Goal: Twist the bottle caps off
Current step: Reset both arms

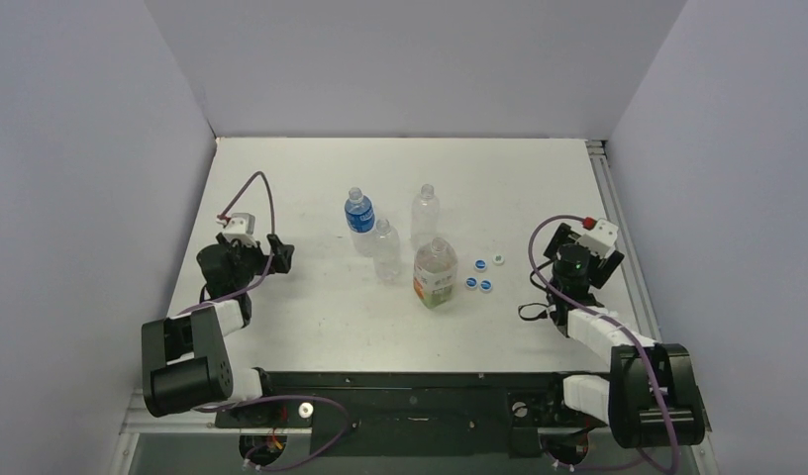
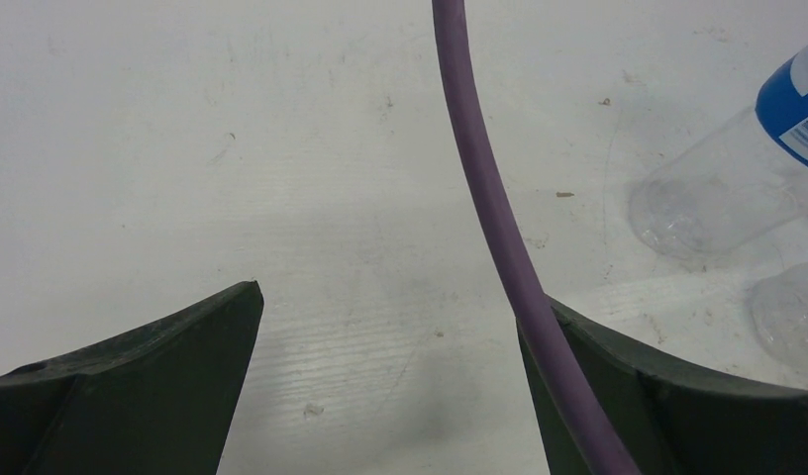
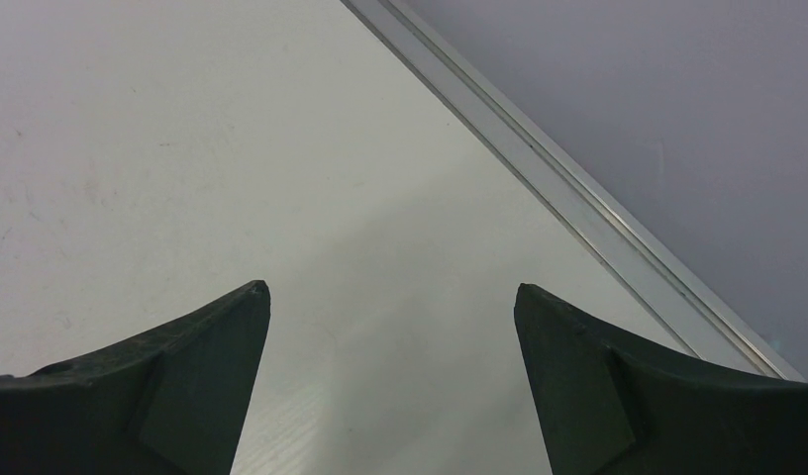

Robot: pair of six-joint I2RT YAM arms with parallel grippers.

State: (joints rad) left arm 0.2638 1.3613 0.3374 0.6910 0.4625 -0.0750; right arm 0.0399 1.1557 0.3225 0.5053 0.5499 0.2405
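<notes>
Four clear bottles stand mid-table with no caps on: a blue-labelled bottle (image 1: 358, 220), two plain bottles (image 1: 426, 213) (image 1: 386, 250), and a wider orange-and-green-labelled bottle (image 1: 436, 274). Three blue caps (image 1: 479, 264) (image 1: 470, 282) (image 1: 487, 287) and a white cap (image 1: 499, 260) lie loose on the table to their right. My left gripper (image 1: 250, 245) is open and empty, left of the bottles. In the left wrist view it (image 2: 390, 297) hangs over bare table, with the blue-labelled bottle (image 2: 737, 178) at the right. My right gripper (image 1: 584, 245) (image 3: 392, 289) is open and empty, right of the caps.
A purple cable (image 2: 479, 168) crosses the left wrist view in front of the right finger. A metal rail (image 3: 578, 198) runs along the table's right edge by the grey wall (image 3: 697, 99). Walls enclose the table on three sides.
</notes>
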